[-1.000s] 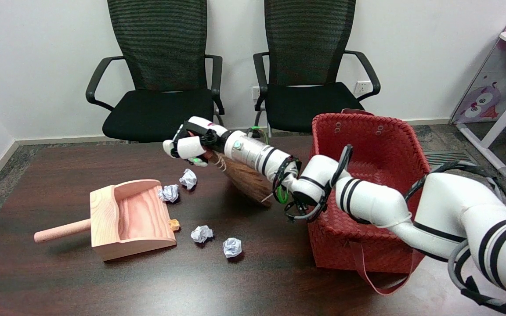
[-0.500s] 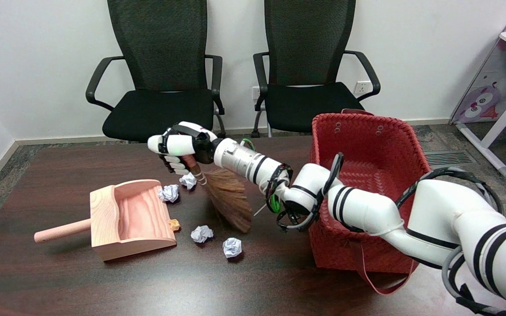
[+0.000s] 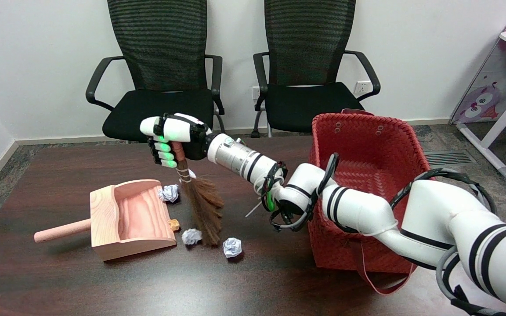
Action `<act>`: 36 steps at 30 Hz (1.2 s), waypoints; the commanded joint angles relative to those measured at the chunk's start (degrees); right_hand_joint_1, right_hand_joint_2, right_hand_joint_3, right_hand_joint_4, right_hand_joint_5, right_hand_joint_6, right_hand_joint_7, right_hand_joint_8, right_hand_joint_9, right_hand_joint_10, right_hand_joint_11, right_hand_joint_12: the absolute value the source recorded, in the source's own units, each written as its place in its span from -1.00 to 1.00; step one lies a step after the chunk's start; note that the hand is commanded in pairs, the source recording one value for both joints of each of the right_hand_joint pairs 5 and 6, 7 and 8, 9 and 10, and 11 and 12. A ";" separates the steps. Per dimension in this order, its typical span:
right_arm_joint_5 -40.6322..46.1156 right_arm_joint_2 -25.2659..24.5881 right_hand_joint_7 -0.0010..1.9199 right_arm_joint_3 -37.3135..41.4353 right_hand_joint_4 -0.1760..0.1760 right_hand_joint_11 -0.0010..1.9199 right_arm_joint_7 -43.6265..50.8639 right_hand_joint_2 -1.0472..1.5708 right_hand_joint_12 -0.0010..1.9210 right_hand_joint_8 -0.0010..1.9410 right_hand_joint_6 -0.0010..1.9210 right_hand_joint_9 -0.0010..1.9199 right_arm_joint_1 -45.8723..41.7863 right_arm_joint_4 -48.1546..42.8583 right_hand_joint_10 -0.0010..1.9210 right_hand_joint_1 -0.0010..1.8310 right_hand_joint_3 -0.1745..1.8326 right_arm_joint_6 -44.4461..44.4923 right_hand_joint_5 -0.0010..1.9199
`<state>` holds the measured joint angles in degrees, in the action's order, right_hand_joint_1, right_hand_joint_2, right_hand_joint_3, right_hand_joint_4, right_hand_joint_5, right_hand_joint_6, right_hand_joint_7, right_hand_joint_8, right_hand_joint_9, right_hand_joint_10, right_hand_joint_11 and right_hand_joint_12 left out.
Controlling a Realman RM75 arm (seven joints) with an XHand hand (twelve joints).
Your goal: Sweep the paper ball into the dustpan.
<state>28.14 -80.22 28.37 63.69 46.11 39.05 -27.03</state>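
right hand (image 3: 171, 139) fingers (image 3: 163, 154) wrapped tight on broom (image 3: 202, 206) handle | paper ball (image 3: 191, 236) on desk (image 3: 59, 281) well below fingers, touching bristle tips, just right of dustpan (image 3: 130, 219) mouth

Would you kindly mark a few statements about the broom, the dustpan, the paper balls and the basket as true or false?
1. The right hand grips the broom. True.
2. The dustpan is metal. False: it is wooden.
3. A paper ball lies beside the bristle tips. True.
4. The basket is blue. False: it is red.
5. Another paper ball lies at the dustpan's far corner. True.
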 commanded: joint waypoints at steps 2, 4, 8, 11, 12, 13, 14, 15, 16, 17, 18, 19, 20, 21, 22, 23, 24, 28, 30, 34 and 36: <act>7.85 -2.26 1.00 0.63 0.01 1.00 -9.59 0.64 1.00 0.98 1.00 1.00 1.05 -3.10 1.00 -0.05 0.77 -5.88 1.00; 8.51 -2.35 1.00 0.63 0.01 1.00 -10.60 0.65 1.00 0.98 1.00 1.00 1.22 -3.19 1.00 -0.05 0.75 -6.60 1.00; 10.00 -2.62 1.00 0.63 0.01 1.00 -11.22 0.65 1.00 0.98 1.00 1.00 1.35 -3.19 1.00 -0.05 0.73 -7.73 1.00; 10.75 -2.83 1.00 0.37 0.01 1.00 -13.53 0.65 1.00 0.98 1.00 1.00 1.35 -3.19 1.00 -0.05 0.72 -7.91 1.00; 10.79 -2.83 1.00 0.42 0.01 1.00 -14.12 0.64 1.00 0.98 1.00 1.00 1.35 -3.19 1.00 -0.05 0.71 -8.00 1.00; 10.80 -2.88 1.00 0.55 0.01 1.00 -14.80 0.65 1.00 0.98 1.00 1.00 1.30 -3.19 1.00 -0.05 0.71 -8.13 1.00; 10.80 -2.92 1.00 0.63 0.01 1.00 -15.17 0.65 1.00 0.98 1.00 1.00 1.27 -3.19 1.00 -0.06 0.69 -8.31 1.00; 11.00 -2.92 1.00 0.63 0.01 1.00 -15.57 0.65 1.00 0.98 1.00 1.00 1.21 -3.19 1.00 -0.06 0.68 -8.44 1.00; 11.38 -2.92 1.00 0.59 0.01 1.00 -15.97 0.65 1.00 0.98 1.00 1.00 1.23 -3.19 1.00 -0.06 0.68 -8.58 1.00; 11.58 -2.92 1.00 0.55 0.01 1.00 -16.18 0.65 1.00 0.98 1.00 1.00 1.26 -3.19 1.00 -0.06 0.68 -8.70 1.00; 11.64 -2.97 1.00 0.60 0.01 1.00 -16.22 0.65 1.00 0.98 1.00 1.00 1.32 -3.19 1.00 -0.06 0.67 -8.94 1.00; 11.92 -3.01 1.00 0.63 0.01 1.00 -16.23 0.65 1.00 0.98 1.00 1.00 1.35 -3.19 1.00 -0.06 0.67 -9.29 1.00; 12.15 -3.01 1.00 0.63 0.01 1.00 -16.23 0.65 1.00 0.98 1.00 1.00 1.35 -3.19 1.00 -0.06 0.67 -9.54 1.00; 12.25 -3.01 1.00 0.63 0.00 1.00 -16.23 0.66 1.00 0.98 1.00 1.00 1.35 -3.14 1.00 -0.06 0.66 -9.93 1.00; 12.19 -2.96 1.00 0.63 0.00 1.00 -16.23 0.66 1.00 0.98 1.00 1.00 1.41 -3.06 1.00 -0.06 0.66 -10.34 1.00; 12.07 -2.87 1.00 0.63 0.00 1.00 -16.08 0.66 1.00 0.98 1.00 1.00 1.44 -2.92 1.00 -0.06 0.65 -10.69 1.00; 11.82 -2.63 1.00 0.63 0.00 1.00 -15.82 0.66 1.00 0.98 1.00 1.00 1.49 -2.74 1.00 -0.06 0.65 -10.94 1.00; 9.34 -1.38 1.00 -0.07 -0.01 1.00 -13.63 0.63 1.00 0.98 1.00 1.00 2.58 -1.11 1.00 -0.06 0.66 -10.63 1.00; 6.65 -0.39 1.00 -0.07 -0.01 1.00 -12.58 0.63 1.00 0.98 1.00 1.00 3.42 0.96 1.00 -0.07 0.64 -9.51 1.00; 3.43 1.40 1.00 0.29 -0.01 1.00 -11.62 0.61 1.00 0.98 1.00 1.00 5.46 4.22 1.00 -0.08 0.67 -7.96 1.00; 0.29 2.33 1.00 0.37 0.00 1.00 -7.56 0.62 1.00 0.98 1.00 1.00 7.07 5.02 1.00 -0.08 0.66 -7.87 1.00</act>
<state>37.36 -82.05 28.72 50.25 48.11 37.49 -35.94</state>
